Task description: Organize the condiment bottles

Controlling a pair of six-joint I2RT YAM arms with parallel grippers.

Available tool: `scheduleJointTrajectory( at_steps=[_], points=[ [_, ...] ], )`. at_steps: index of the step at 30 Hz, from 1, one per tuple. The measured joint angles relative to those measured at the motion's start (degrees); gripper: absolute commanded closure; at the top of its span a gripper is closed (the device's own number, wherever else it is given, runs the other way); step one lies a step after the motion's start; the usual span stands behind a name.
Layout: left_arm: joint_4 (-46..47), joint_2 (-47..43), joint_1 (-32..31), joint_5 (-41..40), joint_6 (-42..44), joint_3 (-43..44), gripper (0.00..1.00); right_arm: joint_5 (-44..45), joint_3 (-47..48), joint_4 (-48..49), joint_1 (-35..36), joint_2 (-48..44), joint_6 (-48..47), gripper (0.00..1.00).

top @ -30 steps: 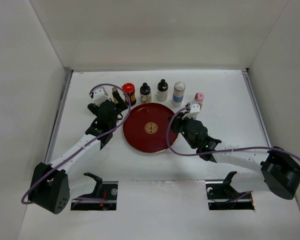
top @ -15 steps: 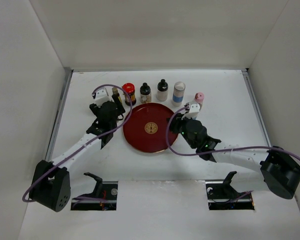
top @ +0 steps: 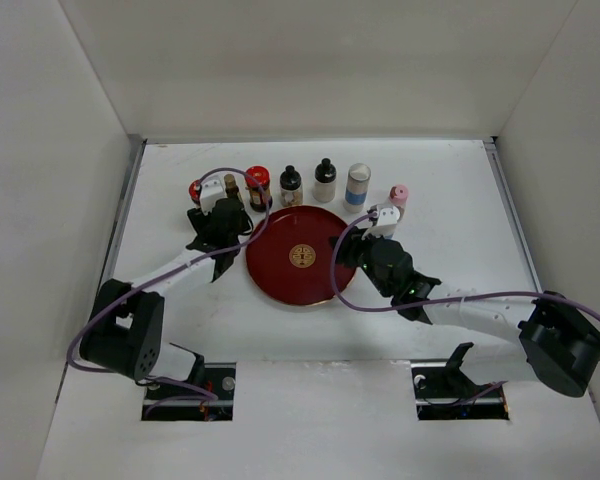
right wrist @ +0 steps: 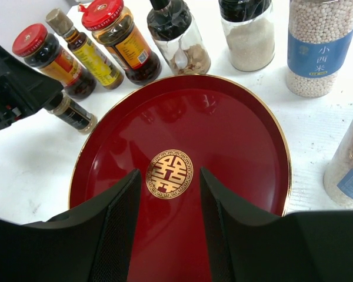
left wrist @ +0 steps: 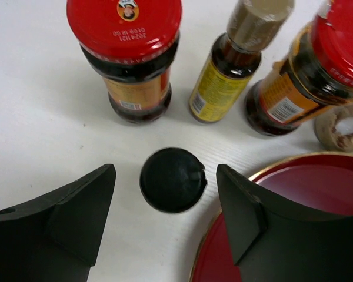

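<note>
A row of condiment bottles stands behind the dark-red plate (top: 302, 256): a red-lidded jar (top: 195, 190), a tan-capped yellow-label bottle (top: 230, 185), a second red-lidded jar (top: 257, 185), a black-capped jar (top: 291, 183), a white-bodied bottle (top: 325, 178), a white-and-blue cylinder (top: 357, 185) and a pink-capped bottle (top: 399, 197). My left gripper (left wrist: 165, 194) is open, with a small black-capped bottle (left wrist: 172, 179) standing between and just beyond its fingertips, untouched. That bottle also shows in the right wrist view (right wrist: 76, 114). My right gripper (right wrist: 167, 194) is open and empty over the plate's right side.
The plate's gold rim (left wrist: 265, 170) lies right beside my left gripper's right finger. White walls close the table on the left, back and right. The two arms flank the plate.
My left gripper has shifted a little nearer, uncovering the far-left red-lidded jar. The left arm's elbow has swung in. The right arm has not moved.
</note>
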Motion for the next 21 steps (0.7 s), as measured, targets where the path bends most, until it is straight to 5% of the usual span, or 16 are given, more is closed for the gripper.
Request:
scheduleJointTrajectory(
  at_steps=[11,21],
  points=[
    [2.3,3.4,0.7,0.0,0.2,0.3,0.65,-0.1,0.0,0.0,0.0,0.0,0.0,0.53],
    [2.1,-5.7,-5.6,-3.3,2.7,0.5,0.69,-0.3,0.0,0.0,0.0,0.0,0.0,0.54]
  ],
)
